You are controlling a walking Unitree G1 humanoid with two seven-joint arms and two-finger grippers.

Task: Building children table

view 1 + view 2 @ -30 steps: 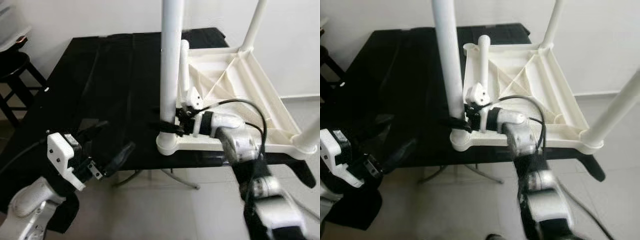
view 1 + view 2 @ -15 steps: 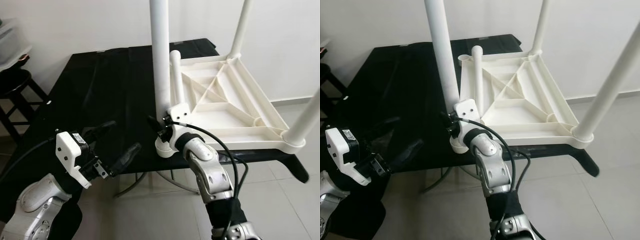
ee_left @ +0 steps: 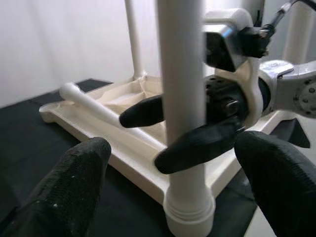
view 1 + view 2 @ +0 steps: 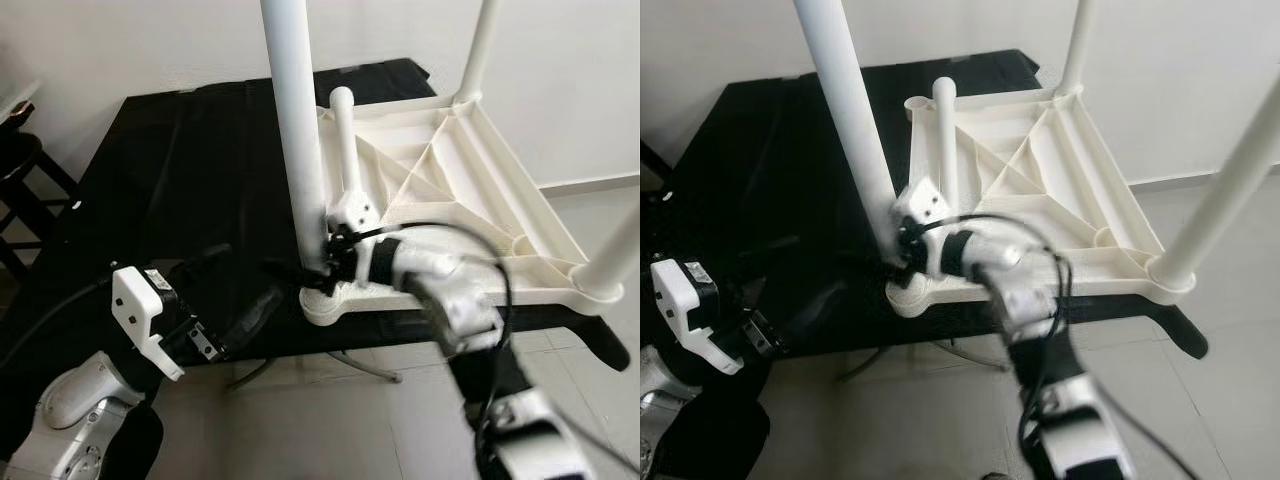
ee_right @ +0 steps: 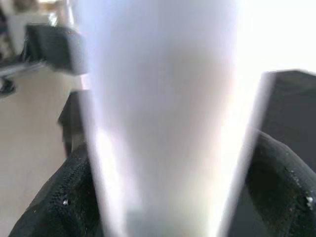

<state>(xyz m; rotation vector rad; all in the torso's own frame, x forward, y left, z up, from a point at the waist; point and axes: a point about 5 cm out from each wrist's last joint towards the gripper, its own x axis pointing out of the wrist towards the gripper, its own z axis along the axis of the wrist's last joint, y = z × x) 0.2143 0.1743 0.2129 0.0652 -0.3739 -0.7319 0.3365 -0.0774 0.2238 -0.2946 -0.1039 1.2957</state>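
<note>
While the white children's table (image 4: 470,190) lies upside down on the black table (image 4: 180,170), my right gripper (image 4: 318,262) grasps the near upright leg (image 4: 295,140) low on its shaft, one finger on either side, just above the corner socket (image 4: 330,305). The leg's long axis runs vertically, toward 12 o'clock, so any seating push acts straight down that line. My left gripper (image 4: 235,300) is released, fingers spread, near the socket and facing it at about 3 o'clock; it is the free hand nearest the corner. A loose leg (image 4: 347,140) lies along the underside toward 12 o'clock. Other legs (image 4: 1230,180) already stand. Beyond are a pale tiled floor (image 4: 330,430) and white wall (image 4: 150,40).
</note>
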